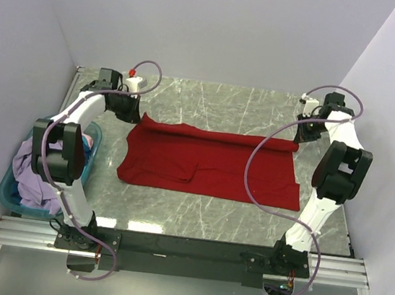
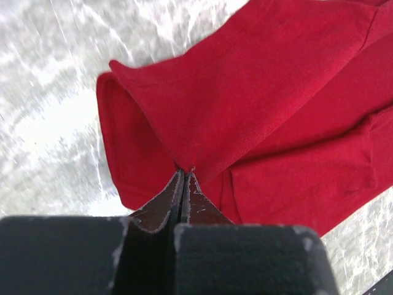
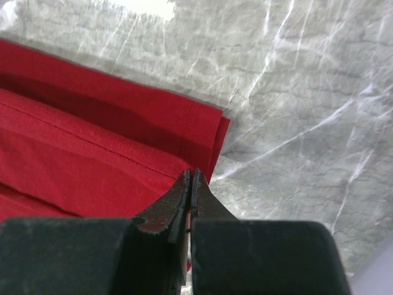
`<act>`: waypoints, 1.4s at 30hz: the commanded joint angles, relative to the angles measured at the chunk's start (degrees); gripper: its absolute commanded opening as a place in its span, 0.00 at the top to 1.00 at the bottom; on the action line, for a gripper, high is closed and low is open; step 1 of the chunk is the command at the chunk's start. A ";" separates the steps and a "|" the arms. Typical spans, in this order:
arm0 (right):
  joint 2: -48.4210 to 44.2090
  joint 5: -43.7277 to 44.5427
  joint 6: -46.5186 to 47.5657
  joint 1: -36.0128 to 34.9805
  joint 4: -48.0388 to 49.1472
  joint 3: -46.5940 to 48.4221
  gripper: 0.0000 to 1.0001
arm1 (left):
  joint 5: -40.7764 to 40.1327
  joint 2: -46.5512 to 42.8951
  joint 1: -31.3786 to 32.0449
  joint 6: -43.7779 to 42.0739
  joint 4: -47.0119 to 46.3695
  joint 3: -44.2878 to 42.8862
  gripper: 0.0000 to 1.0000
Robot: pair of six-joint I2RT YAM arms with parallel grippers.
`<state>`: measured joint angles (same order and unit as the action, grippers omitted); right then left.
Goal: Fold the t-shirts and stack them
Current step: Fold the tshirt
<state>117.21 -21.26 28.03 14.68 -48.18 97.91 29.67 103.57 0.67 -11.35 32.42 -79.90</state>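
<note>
Marble table (image 1: 211, 98) fills the view, and the red shirt (image 1: 210, 164) lies spread across the middle of it, long side running left to right, far edge folded over into a thick band. At the table's left edge sits the teal basket (image 1: 5, 195), a lavender shirt (image 1: 36, 181) heaped in it, well apart from the red one.

Both arms reach to the far side of the cloth, one at each far corner. Left gripper (image 2: 184, 174): jaws pressed tight together, red cloth drawn up into a peak right at the tips, so that's a pinch on the shirt's far-left corner. Right gripper (image 3: 191, 177): jaws closed narrow too, tips set on the doubled red edge at the far-right corner, bare marble just beside them.
</note>
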 commanded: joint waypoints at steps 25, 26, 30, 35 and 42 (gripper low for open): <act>-8.31 -0.45 3.61 1.67 1.16 -9.92 1.00 | -3.92 -9.88 -0.49 -1.48 4.75 7.74 1.00; -8.40 -0.37 3.78 1.67 1.25 -10.36 1.00 | -4.18 -9.96 -0.49 -1.65 4.93 7.91 1.00; -8.58 -0.28 3.96 2.02 1.86 -11.86 1.00 | -4.53 -9.62 -0.49 -1.92 5.02 9.49 1.00; -8.14 0.16 4.22 2.02 2.39 -13.53 1.00 | -4.97 -8.91 -0.49 -2.18 4.49 11.60 1.00; -7.35 0.60 3.96 2.02 2.57 -13.45 1.00 | -4.88 -7.24 -0.49 -1.21 4.40 13.19 1.00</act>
<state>112.71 -21.93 31.20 15.94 -46.87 83.88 25.82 96.25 0.67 -11.97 36.93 -67.09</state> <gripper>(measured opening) 0.010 0.012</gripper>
